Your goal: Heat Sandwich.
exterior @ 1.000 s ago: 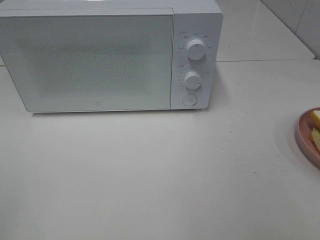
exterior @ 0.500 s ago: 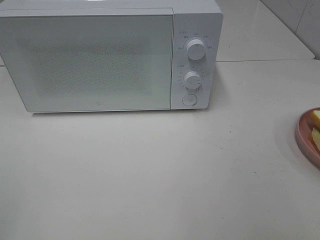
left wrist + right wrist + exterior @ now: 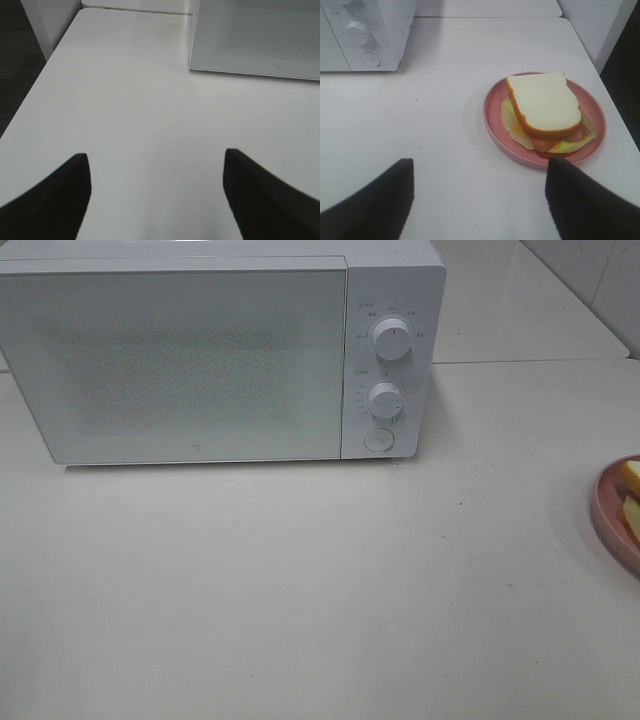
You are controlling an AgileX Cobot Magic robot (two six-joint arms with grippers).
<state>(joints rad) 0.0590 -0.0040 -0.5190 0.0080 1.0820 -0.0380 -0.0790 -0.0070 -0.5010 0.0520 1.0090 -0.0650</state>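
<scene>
Item: we log the sandwich (image 3: pixel 545 105) on its pink plate (image 3: pixel 492 112) at the table's (image 3: pixel 300 590) right edge. Microwave (image 3: pixel 200 360) shut, along the far edge. Left gripper (image 3: pixel 157 192) and right gripper (image 3: pixel 480 200) both spread wide, holding nothing, over bare tabletop.

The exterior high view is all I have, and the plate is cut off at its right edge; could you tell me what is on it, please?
Observer: A sandwich lies on the pink plate, white bread on top.
Operator: Is the right gripper near it?
Observer: The right gripper is open and empty, short of the plate.
Operator: And the left one?
Observer: The left gripper is open over bare table, the microwave ahead.
</scene>
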